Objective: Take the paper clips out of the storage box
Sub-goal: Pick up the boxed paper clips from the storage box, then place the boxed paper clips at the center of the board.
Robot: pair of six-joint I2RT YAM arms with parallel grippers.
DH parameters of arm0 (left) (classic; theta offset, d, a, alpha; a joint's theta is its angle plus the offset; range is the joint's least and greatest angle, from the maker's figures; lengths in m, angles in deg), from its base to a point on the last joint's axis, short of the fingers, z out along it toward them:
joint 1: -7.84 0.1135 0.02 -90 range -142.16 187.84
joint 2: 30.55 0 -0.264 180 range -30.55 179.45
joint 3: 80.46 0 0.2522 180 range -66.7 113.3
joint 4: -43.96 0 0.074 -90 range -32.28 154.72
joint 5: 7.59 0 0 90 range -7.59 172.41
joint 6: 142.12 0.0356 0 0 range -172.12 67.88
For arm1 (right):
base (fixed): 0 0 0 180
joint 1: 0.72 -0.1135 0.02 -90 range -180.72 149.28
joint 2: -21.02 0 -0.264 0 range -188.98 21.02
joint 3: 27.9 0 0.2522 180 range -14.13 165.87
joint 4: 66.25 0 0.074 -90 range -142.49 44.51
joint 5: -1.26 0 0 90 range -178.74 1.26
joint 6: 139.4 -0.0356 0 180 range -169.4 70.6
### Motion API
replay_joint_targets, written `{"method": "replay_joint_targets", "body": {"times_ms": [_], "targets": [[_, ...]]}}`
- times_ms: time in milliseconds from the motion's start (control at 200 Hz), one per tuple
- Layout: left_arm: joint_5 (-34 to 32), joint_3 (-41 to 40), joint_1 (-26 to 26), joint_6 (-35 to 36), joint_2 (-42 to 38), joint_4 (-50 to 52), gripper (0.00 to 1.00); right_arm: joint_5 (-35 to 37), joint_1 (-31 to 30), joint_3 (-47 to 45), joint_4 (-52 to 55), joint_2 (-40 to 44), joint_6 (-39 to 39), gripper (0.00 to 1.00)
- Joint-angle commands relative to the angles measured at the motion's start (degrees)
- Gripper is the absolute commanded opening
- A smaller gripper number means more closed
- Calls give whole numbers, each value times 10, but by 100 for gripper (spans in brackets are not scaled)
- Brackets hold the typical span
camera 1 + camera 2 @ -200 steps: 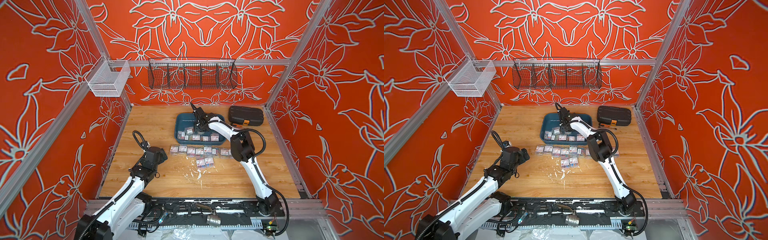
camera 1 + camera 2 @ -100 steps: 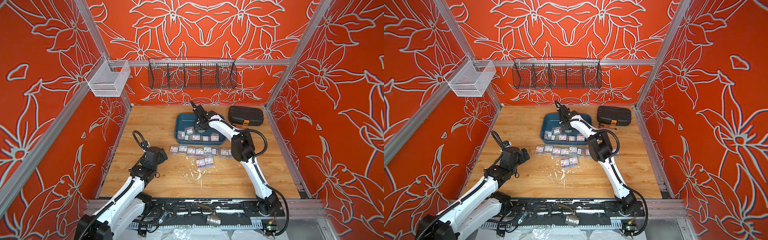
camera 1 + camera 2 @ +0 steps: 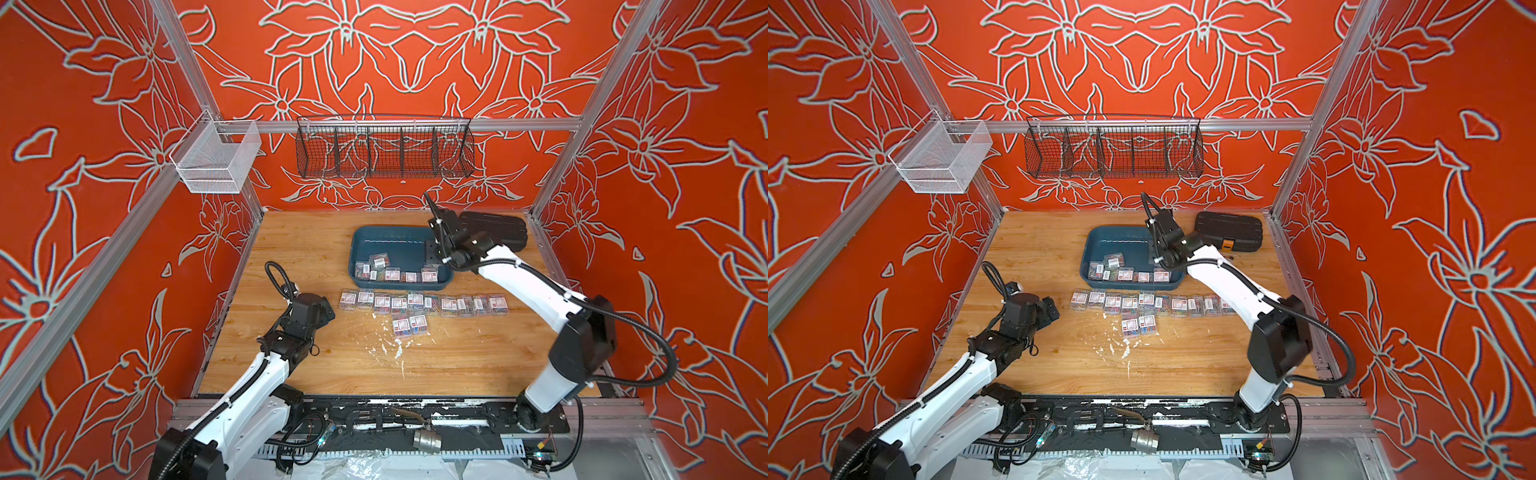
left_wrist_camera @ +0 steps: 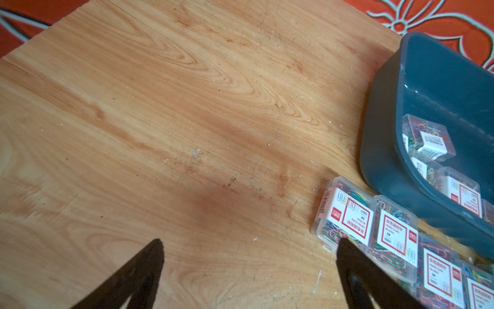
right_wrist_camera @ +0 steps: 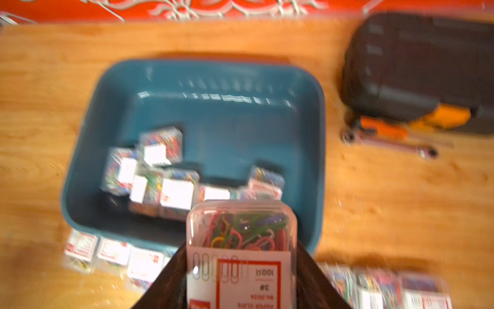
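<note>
While your right gripper (image 5: 240, 243) has one clear box of paper clips (image 5: 240, 227) pinched between half-closed jaws, just above the near edge of the storage box (image 3: 395, 249), watch the hold. The jaws grip only the labelled end, and the rest of the box sticks out past the fingertips. I judge that the smooth plastic could swivel or slip out if you swing fast. A drop onto the boxes inside the storage box could pop a lid and scatter clips.

Setting it down carries its own risk. The row in front of the storage box is packed box against box, so lowering onto a neighbour would tip the load or shove the line crooked. Your left gripper (image 4: 248, 240) hangs wide open and empty off the near left corner of the storage box. One of its fingers is right beside the end box of that row, and a stray sweep there would knock it.

Counting:
- **Held:** one box.
- **Inside the storage box:** about six, bunched along its near wall, one of them tilted. The wrist view is too blurred to be sure of the number.
- **Out on the table (image 3: 332, 365):** twelve in all. Ten lie in the row just in front of the storage box, and two more sit a little nearer you than that row.
- **Other:** one black case (image 3: 1229, 230) lies to the right of the storage box, apart from it.
</note>
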Motion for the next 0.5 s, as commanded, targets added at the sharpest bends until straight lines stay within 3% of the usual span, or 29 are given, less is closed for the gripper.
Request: {"method": "replay_joint_targets", "body": {"times_ms": [0,250,495], "targets": [[3,9,6,-5,7,2,98,14,-6,-117,-10,50,-42,46],[0,16,6,-9,17,10,98,-12,-33,-324,-117,157,-50,45],[-6,-7,6,-18,-33,11,98,-52,-61,-405,-231,154,-42,45]]}}
